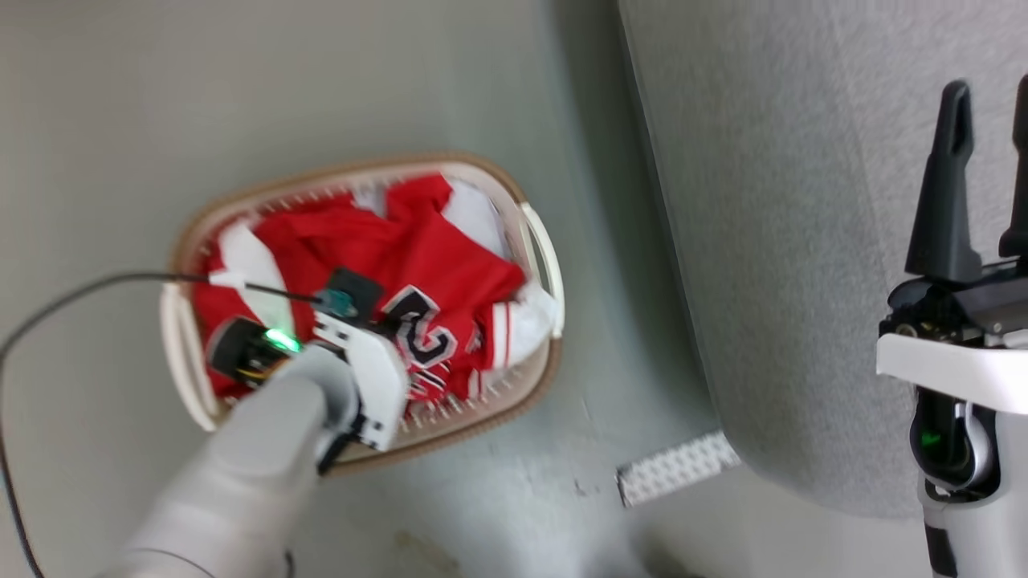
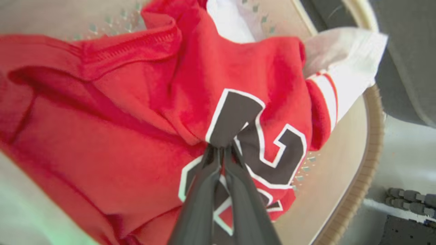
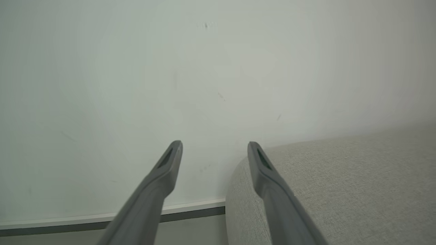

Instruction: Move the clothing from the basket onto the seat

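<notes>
Pale grey-green floor (image 1: 120, 96) beneath an oval cream-white plastic laundry basket (image 1: 321, 175), perforated wall, brown rim. Heaped inside that basket, red sports jerseys of shiny fabric (image 1: 418, 241) with white trim, a black white-outlined number on top. Reaching down into the basket, left gripper (image 2: 219, 148), long dark fingers pressed together and clamped on a fold of red fabric right at the number. Just right of the basket, large grey fabric-upholstered sofa (image 1: 787, 241) with rounded edge. Well right of the basket, above the sofa, right gripper (image 3: 214, 146), fingers spread apart. Trailing left from the basket, thin black cable (image 1: 120, 278). Between basket and sofa, on the floor, white perforated strip (image 1: 679, 468).
</notes>
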Available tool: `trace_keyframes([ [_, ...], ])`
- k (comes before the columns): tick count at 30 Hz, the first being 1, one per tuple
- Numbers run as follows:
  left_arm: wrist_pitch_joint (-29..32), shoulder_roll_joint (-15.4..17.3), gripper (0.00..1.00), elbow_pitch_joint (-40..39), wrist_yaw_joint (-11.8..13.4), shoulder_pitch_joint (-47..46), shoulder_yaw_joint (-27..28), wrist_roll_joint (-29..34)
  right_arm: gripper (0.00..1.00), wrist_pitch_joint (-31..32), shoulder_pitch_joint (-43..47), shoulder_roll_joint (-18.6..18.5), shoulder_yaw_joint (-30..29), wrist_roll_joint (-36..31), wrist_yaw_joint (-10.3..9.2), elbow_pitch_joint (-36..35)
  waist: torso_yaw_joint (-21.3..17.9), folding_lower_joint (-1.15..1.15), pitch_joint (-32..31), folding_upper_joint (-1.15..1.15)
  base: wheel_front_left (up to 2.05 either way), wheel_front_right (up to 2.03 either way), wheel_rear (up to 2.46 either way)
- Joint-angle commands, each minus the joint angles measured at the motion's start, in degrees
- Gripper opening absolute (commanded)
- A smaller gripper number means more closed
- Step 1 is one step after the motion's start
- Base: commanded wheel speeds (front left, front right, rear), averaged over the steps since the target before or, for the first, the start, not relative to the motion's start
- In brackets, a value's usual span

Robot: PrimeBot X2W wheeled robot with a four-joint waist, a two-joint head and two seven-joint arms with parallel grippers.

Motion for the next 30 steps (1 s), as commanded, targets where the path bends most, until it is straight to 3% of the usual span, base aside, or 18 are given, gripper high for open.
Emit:
trace_keyframes([
  [1,-2.62,-1.09,0.0,-0.98,0.08,1.7,-0.33,-1.99,1.0,0.03,1.63,-0.05,-0.36,-1.53,-0.12,0.95,3.55,0.0,-6.93,0.0,0.0,0.0,0.0],
  [7,-8.72,-3.65,0.0,-3.63,0.08,5.5,-1.32,-6.69,1.0,0.03,4.74,-0.07,-0.59,-4.78,-0.12,3.41,8.09,0.0,-16.96,0.0,0.0,0.0,0.0],
  [17,-13.25,-4.66,0.0,-8.3,0.09,11.15,-1.93,-11.46,1.0,0.03,10.69,-0.33,-0.05,-6.94,-0.12,7.05,12.96,0.0,-29.83,0.0,0.0,0.0,0.0],
  [21,-13.63,-4.08,0.0,-11.45,0.09,13.1,-0.21,-11.63,1.0,0.03,13.2,-1.19,0.74,-6.1,-0.12,8.23,14.17,0.0,-34.59,0.0,0.0,0.0,0.0],
  [30,-13.66,-1.9,0.0,-25.95,2.72,17.13,7.76,-8.39,1.0,0.03,17.81,-1.9,3.31,-3.98,-0.12,9.89,16.12,0.0,-41.17,0.0,0.0,0.0,0.0],
])
